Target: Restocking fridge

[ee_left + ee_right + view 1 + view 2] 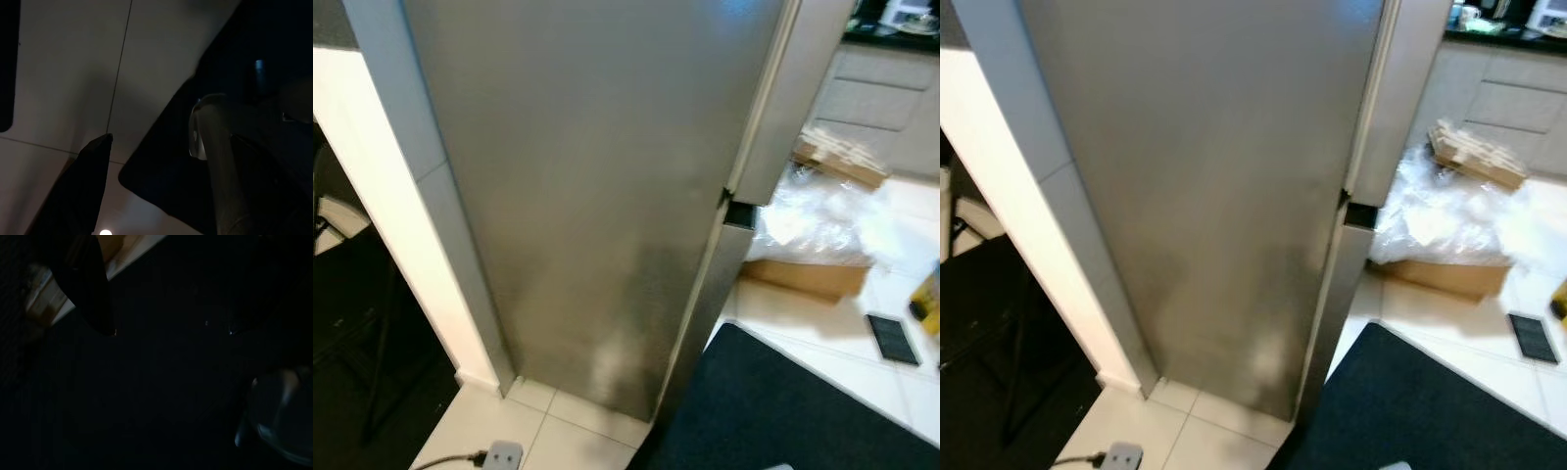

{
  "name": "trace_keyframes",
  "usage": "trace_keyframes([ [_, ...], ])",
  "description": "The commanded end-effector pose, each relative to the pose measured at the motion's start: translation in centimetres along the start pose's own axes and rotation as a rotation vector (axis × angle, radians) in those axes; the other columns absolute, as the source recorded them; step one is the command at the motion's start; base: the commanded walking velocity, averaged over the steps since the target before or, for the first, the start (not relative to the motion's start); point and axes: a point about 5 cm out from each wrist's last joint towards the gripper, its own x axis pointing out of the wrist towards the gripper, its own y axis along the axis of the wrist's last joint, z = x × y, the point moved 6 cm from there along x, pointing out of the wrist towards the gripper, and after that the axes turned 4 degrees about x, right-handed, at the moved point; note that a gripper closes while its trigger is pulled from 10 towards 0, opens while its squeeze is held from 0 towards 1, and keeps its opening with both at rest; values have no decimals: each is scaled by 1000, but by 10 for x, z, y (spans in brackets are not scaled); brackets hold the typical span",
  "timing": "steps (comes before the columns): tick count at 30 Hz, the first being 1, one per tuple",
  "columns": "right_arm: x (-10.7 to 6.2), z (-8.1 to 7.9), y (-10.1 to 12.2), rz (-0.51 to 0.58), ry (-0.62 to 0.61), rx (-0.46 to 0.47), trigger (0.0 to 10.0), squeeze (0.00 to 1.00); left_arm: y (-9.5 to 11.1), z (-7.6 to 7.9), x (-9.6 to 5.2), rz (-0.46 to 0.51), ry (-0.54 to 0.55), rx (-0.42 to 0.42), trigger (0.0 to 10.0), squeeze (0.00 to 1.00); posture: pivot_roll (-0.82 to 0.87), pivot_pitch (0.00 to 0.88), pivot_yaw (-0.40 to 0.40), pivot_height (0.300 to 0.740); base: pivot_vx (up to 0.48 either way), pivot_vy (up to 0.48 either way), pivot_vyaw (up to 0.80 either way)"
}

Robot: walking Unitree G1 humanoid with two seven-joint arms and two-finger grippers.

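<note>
A tall stainless-steel fridge (597, 196) stands right in front of me with its door shut; a narrow seam (736, 201) splits the upper and lower doors on its right edge. In the dim left wrist view my left gripper (171, 139) hangs open over pale floor tiles (63, 73) and the edge of a dark mat (166, 171), with nothing between its fingers. The right wrist view is very dark: my right gripper (171, 330) hangs over the mat, its fingers apart and holding nothing.
A black mat (783, 411) lies on the tiles at lower right. Beyond it sit a cardboard box (803, 276) under crumpled clear plastic (822, 220), a stack of wooden blocks (1477, 155), a dark phone (893, 338) and kitchen cabinets (886, 98). A white wall (382, 215) and dark furniture (352, 333) stand left; a plug (501, 455) lies near.
</note>
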Motion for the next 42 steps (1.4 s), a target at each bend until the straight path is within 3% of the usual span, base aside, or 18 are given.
trace_keyframes([
  [1, -1, 3, -10, -23, -7, -3, 10000, 0, -10, 3, -1, -32, -19, -8, 10000, 0, 53, 0, -30, 740, 0, -480, 0],
  [35, -1, 0, -7, -15, 8, -3, 10000, 0, -10, 6, -1, -34, -28, -11, 10000, 0, 46, 0, -30, 740, 0, -473, 0],
  [42, -1, -13, -4, 5, 107, 49, 10000, 0, -11, 6, -1, -35, -27, -13, 10000, 0, 46, 0, -30, 740, 0, -465, 214],
])
